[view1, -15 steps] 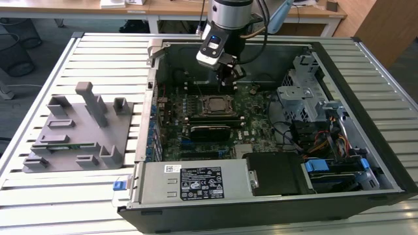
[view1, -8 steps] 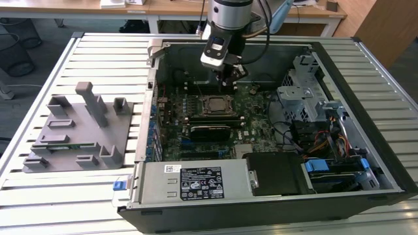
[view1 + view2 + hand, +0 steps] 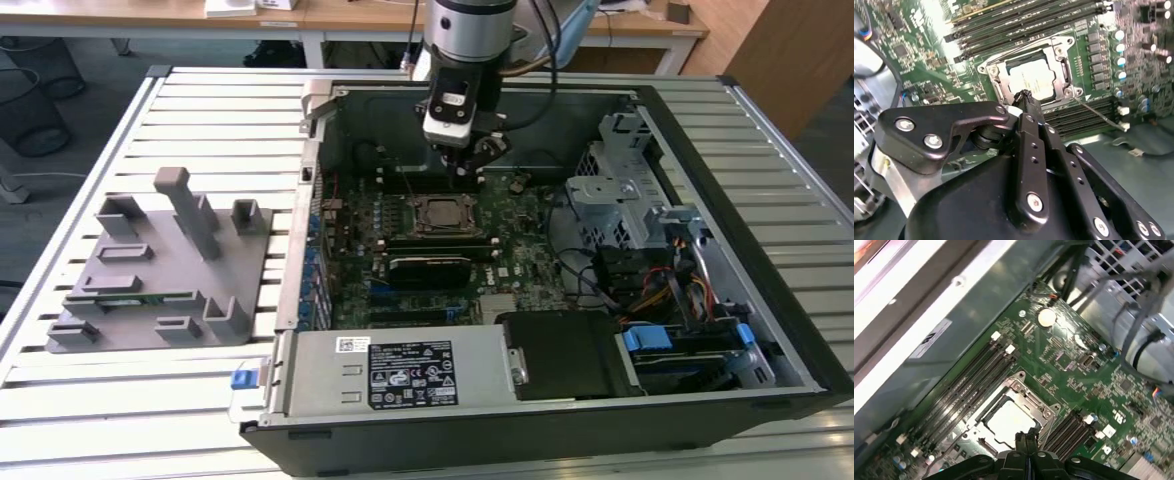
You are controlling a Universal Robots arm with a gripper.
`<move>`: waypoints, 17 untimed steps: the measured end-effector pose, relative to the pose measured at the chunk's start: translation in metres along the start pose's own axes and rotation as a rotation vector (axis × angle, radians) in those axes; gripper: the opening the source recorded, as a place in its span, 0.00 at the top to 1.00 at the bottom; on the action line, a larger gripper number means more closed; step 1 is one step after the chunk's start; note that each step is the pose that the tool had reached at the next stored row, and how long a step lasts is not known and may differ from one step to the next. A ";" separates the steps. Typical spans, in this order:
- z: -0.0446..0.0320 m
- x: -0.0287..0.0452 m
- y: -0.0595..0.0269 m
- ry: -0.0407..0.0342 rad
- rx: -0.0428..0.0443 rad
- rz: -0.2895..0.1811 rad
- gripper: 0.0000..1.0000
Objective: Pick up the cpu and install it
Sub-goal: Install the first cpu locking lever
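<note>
A lab or office workroom: slatted metal bench (image 3: 160,400), wooden desks (image 3: 334,20) behind (wastebasket (image 3: 34,120) too).

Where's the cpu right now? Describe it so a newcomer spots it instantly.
Start at the open computer case on the slatted table, then the green motherboard inside it. Near the board's middle sits a metal socket frame, and the cpu lies flat in it, just below the gripper. It's the only pale, silvery square there; the neighbouring memory slots are long, dark and narrow.

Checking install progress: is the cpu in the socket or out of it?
In: the cpu lies flat inside the socket frame, seen in both wrist views.
</note>
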State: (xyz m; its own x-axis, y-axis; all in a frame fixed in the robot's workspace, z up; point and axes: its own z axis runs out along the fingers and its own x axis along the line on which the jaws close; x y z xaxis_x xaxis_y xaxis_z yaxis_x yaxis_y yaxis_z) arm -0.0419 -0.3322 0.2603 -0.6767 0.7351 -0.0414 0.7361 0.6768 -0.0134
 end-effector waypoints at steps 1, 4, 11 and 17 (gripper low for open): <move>0.0001 0.0000 0.0000 -0.0003 -0.0007 -0.018 0.89; 0.0004 0.0000 0.0000 -0.0010 -0.0030 -0.073 0.89; 0.0011 0.0001 0.0000 -0.0027 -0.0083 -0.200 0.89; 0.0015 0.0001 0.0000 -0.0056 -0.0112 -0.310 0.89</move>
State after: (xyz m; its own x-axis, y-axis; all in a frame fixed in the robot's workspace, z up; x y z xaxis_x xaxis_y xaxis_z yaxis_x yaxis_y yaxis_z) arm -0.0419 -0.3322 0.2588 -0.8687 0.4935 -0.0426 0.4945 0.8691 -0.0152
